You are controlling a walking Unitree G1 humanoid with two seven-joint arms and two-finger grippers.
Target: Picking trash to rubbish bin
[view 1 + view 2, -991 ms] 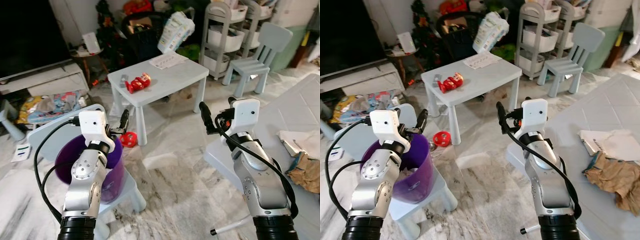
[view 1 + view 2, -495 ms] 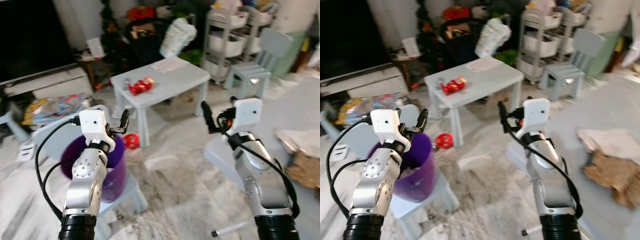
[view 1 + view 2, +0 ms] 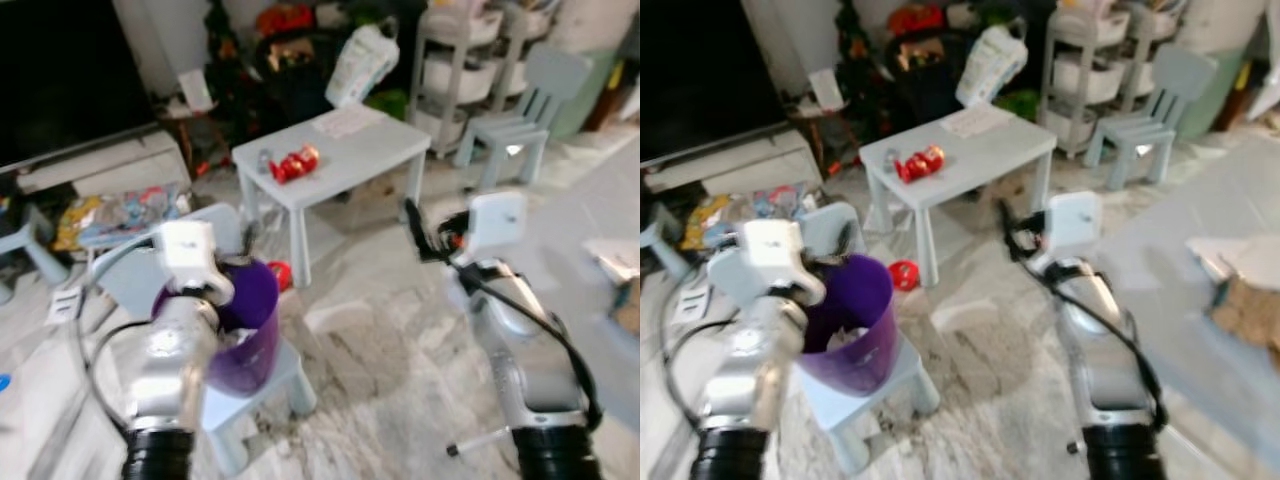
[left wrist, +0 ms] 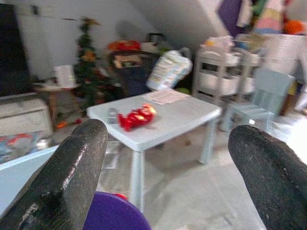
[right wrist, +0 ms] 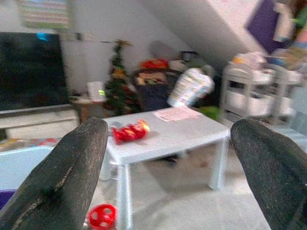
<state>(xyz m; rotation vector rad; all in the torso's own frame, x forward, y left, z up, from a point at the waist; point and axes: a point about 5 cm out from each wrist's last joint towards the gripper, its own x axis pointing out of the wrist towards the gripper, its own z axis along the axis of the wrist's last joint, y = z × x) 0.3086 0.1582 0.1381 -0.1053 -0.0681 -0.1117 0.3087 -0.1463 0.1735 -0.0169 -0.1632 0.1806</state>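
**Red wrapper on the table, ahead of both grippers**

The red wrapper (image 3: 291, 165) lies on the near-left part of the small table (image 3: 370, 150), close to its corner, beside a small grey thing too blurred to name. It is well ahead of both grippers and higher in the head views. The left gripper (image 4: 168, 158) is raised above the purple bin (image 3: 240, 325), its fingers spread wide with nothing between them. The right gripper (image 5: 172, 163) is held up in mid-air over the floor, fingers also spread wide and empty.

The bin stands on a low pale-blue stool (image 3: 265, 390), below the left arm. Bare marble floor (image 3: 380, 350) lies open between the arms and the table's front legs. A red ball (image 3: 902, 273) sits on the floor by the table's left leg. A sheet of paper (image 3: 345, 120) lies on the table's far side. A pale chair (image 3: 520, 110) and a shelf cart (image 3: 450, 60) stand beyond to the right. Head views are blurred.
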